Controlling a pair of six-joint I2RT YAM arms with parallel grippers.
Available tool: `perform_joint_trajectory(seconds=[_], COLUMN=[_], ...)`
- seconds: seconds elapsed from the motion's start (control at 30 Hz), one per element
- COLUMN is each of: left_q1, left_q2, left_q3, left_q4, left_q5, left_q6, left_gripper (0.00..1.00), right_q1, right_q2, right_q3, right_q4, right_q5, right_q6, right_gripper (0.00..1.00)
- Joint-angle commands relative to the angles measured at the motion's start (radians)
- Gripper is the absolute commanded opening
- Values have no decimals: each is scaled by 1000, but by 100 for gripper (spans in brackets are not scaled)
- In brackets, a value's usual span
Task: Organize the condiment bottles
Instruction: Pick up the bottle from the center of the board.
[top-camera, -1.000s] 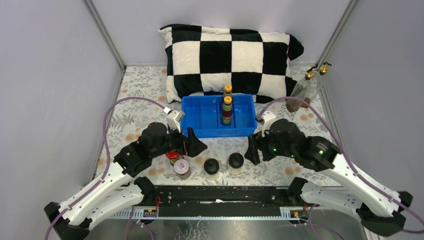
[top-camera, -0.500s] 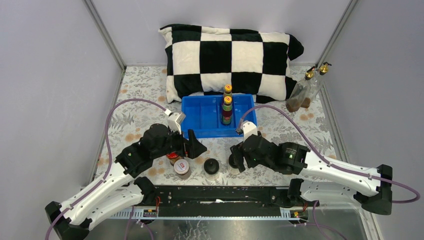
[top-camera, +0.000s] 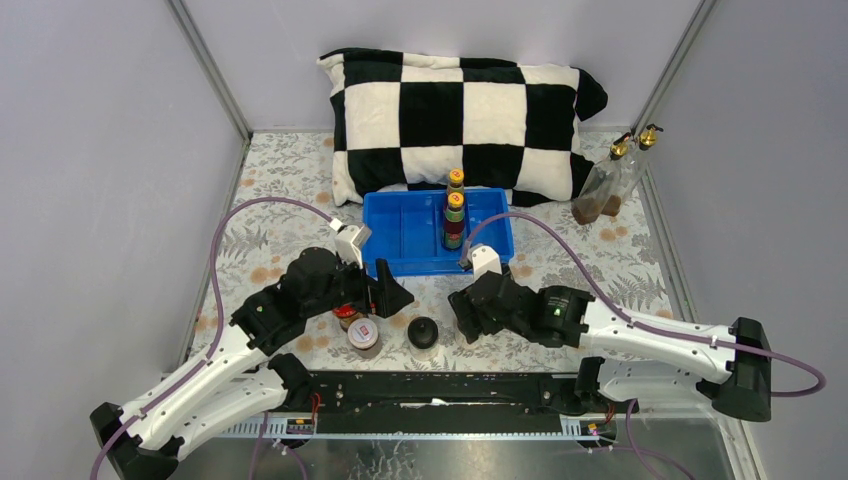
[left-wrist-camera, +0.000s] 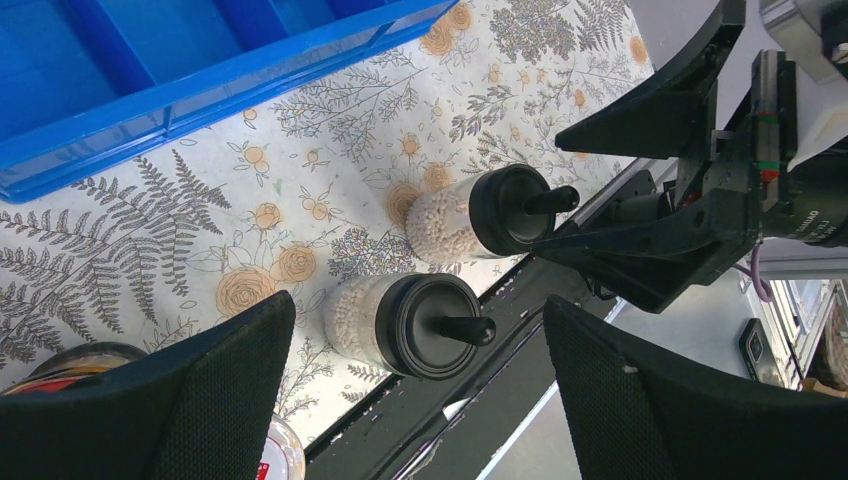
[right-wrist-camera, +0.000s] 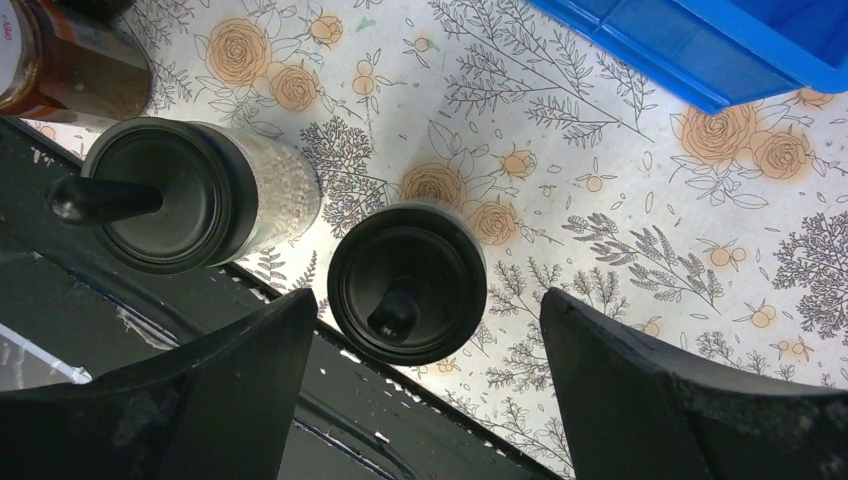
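Note:
Two black-capped clear jars stand near the front edge. One jar lies below my open left gripper, touched by neither finger. My open right gripper hovers over the other jar, which sits just ahead of the gap between the fingers; in the top view the gripper hides it. The red-lidded jar and white-lidded jar stand under the left arm. Two yellow-capped bottles stand in the blue tray. Two gold-spouted bottles lean at the right wall.
A checkered pillow lies behind the tray. The black mounting rail runs right beside the front jars. The two grippers are close together, the right one showing in the left wrist view. Grey walls enclose the floral tabletop.
My right arm has swung left and down over the right black-capped jar, covering it from above, and its jaws have widened. The left arm has stayed put.

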Motion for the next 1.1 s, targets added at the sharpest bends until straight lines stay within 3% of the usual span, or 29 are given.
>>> perform_joint_trajectory(seconds=[0.0,0.23,0.33,0.57,1.07], left_q1=[-7,-7,-7,-7,-6], left_q2=[0,-1,-1,4,4], left_q3=[8,10,10,16,13], left_q4=[28,23,21,22,19], left_q5=[-4,-11,-13,-18,-26], left_q6=[15,18,18,19,21], left_gripper=[98,98,98,98,98], right_q1=[10,10,10,10,26], right_q2=[24,-9,-31,-24,99], right_q3=[-4,12,18,11,22], right_q4=[38,11,-5,8,26], right_q5=[-1,65,92,76,33], right_q6=[0,29,32,30,5], right_gripper=[90,83,68,53,48])
